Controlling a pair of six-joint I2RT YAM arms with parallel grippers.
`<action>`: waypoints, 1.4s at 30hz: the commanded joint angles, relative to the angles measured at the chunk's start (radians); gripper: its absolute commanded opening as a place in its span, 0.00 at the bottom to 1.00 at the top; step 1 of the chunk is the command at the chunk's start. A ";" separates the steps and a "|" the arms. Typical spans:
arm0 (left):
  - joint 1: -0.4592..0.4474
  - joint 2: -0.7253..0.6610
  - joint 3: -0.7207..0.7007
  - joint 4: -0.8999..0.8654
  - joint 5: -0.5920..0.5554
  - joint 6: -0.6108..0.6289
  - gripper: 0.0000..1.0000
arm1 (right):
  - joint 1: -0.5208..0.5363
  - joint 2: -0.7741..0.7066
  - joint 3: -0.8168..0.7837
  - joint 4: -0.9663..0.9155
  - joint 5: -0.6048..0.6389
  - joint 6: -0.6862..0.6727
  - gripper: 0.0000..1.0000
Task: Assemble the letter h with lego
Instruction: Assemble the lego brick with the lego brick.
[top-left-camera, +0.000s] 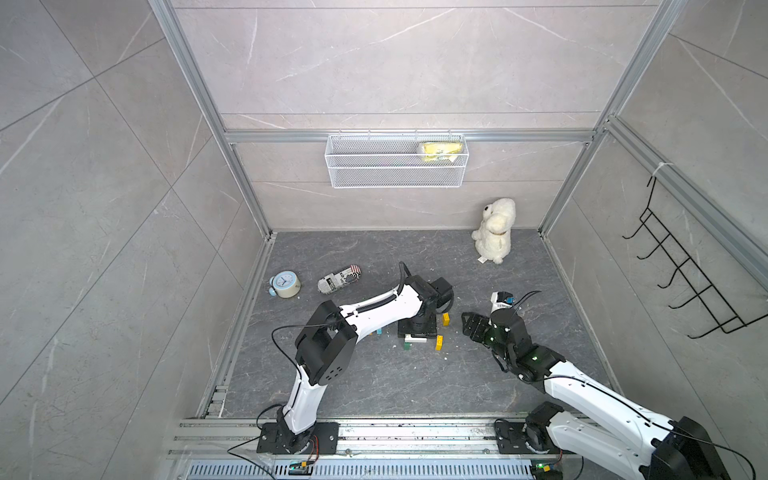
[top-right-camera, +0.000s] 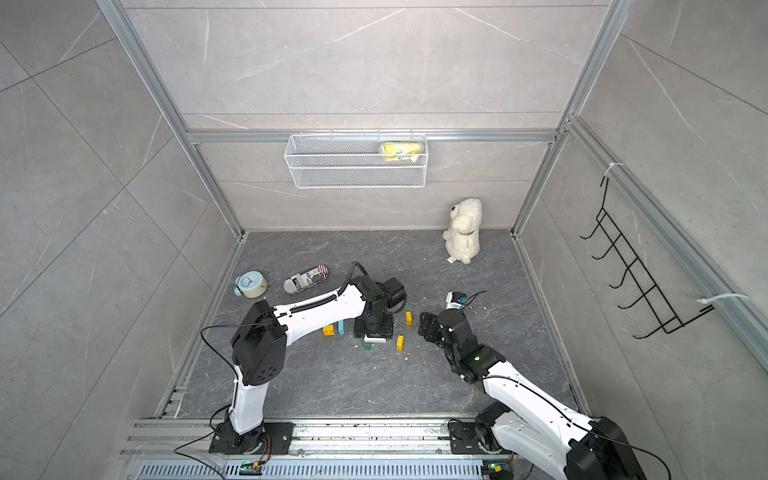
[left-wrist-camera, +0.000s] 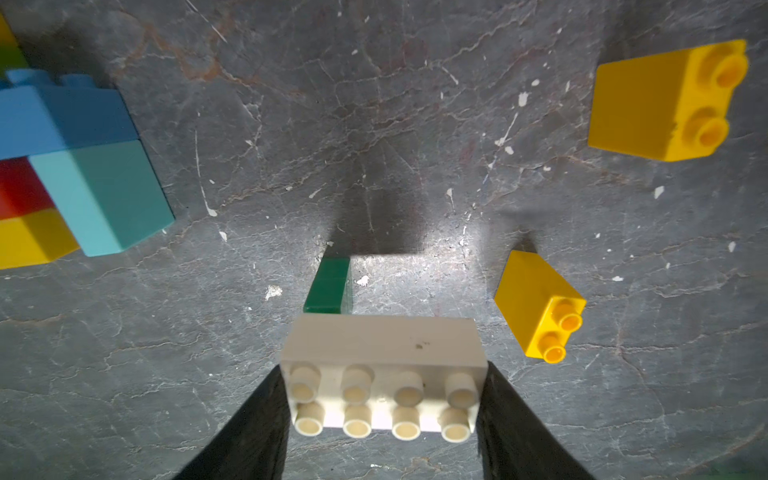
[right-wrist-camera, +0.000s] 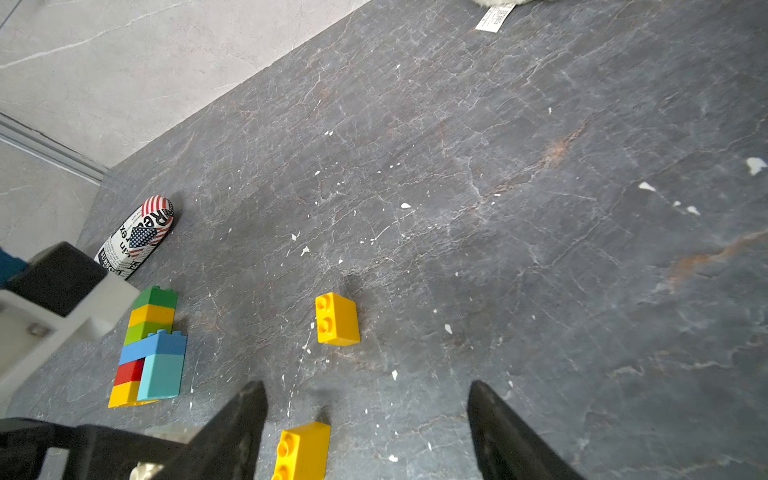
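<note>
The left gripper is clamped on a white oblong eight-stud plastic brick. One black finger presses against each short end, and the studs face the wrist camera. Under one end of the white brick a dark green plastic brick stands on the dark grey stone-patterned worktop. Whether the two are pressed together cannot be told. Just beside the held brick a small yellow two-stud plastic brick stands upright. A second yellow two-stud brick stands upright farther off, apart from the first. In both top views these two sit between the arms. The right gripper is spread wide and holds nothing. It hangs above the worktop, and the nearer yellow brick shows low between its fingers in the wrist view, touching neither. On the other side of the left gripper lies a joined cluster of green, yellow, lime, blue, light blue and red bricks, partly hidden by the left arm in a top view. Well apart from the lego, a white plush toy sits in the back corner. A small light blue alarm clock and a newspaper-print pouch lie near the left wall. A white wire-mesh basket on the back wall holds a yellow packet.
</note>
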 joint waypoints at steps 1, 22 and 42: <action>0.004 0.015 -0.004 -0.008 0.019 0.030 0.00 | -0.005 0.010 -0.011 0.013 -0.009 0.014 0.79; -0.018 -0.004 -0.100 0.039 0.037 0.049 0.00 | -0.018 0.031 -0.013 0.028 -0.030 0.017 0.78; -0.021 0.000 -0.047 0.046 0.025 0.059 0.00 | -0.030 0.001 -0.020 0.016 -0.026 0.025 0.77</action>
